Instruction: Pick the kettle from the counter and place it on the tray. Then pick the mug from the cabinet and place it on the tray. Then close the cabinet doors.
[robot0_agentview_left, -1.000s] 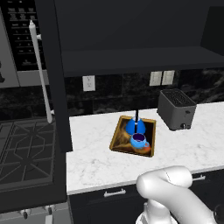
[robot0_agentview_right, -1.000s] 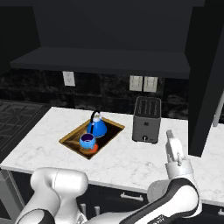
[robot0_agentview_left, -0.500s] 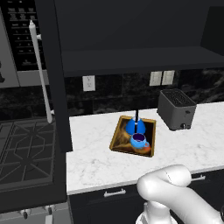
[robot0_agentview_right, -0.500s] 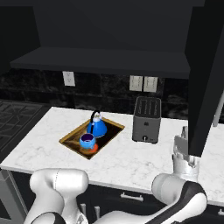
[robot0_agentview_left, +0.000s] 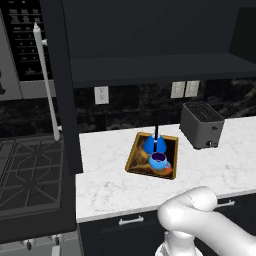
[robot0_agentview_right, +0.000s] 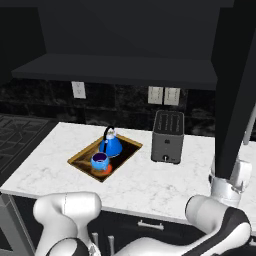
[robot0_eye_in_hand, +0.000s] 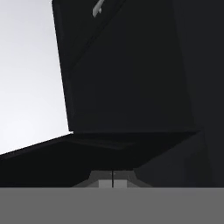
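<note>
sitting inside the tray at frame centre on the counter: kettle behind mug. gripper fingers pressed together, empty, facing dark cabinet door.

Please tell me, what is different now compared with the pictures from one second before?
In the right base view the arm's hand end has moved right and up, behind the lower edge of the open right cabinet door. In the hand view the end effector is shut, close to that door. The kettle, the mug, the tray and the toaster stayed in place.
</note>
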